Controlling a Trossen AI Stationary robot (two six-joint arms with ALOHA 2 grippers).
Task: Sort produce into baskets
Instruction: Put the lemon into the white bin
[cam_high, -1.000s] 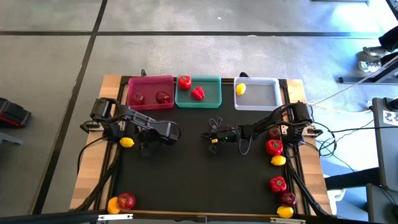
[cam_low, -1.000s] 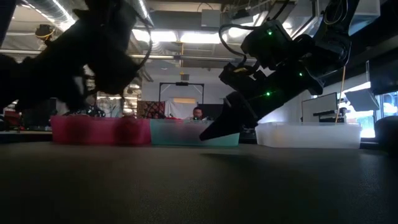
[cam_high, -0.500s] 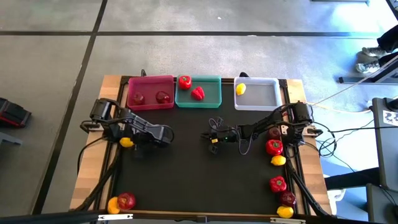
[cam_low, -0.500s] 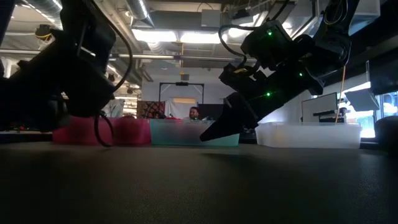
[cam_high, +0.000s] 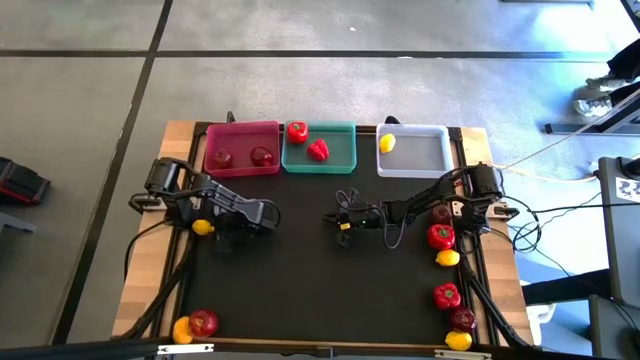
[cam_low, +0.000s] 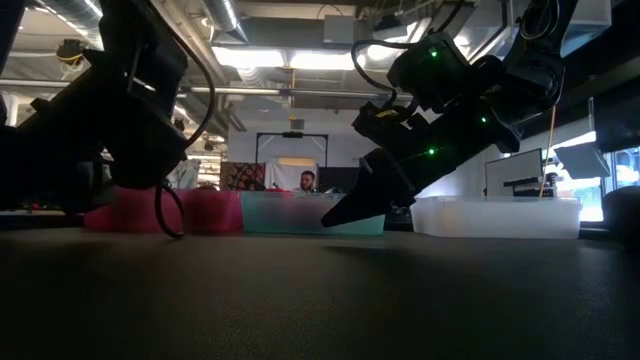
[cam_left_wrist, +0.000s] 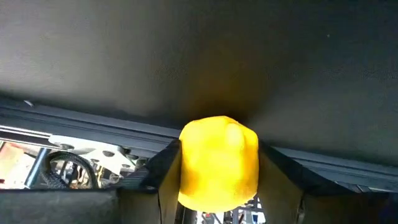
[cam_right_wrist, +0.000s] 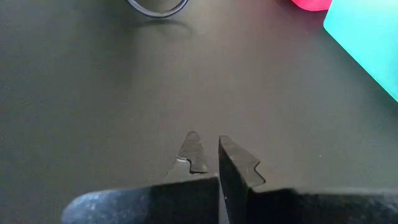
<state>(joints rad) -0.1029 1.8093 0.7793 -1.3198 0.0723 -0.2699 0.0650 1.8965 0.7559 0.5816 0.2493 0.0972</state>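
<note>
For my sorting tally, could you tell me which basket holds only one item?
The pale grey-white plastic basket, holding one yellow lemon; the others hold two each.

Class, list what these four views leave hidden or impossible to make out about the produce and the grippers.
- Baskets' contents, low view: the basket walls hide them.
- Lemon, left wrist view: the left gripper fingers cover its sides.
- Right gripper, high view: too small to read.
- Left gripper, low view: only a dark silhouette.

A lemon (cam_left_wrist: 219, 163) sits between the left pincer's (cam_high: 207, 227) fingers at the table's (cam_high: 300, 290) left edge.
</note>
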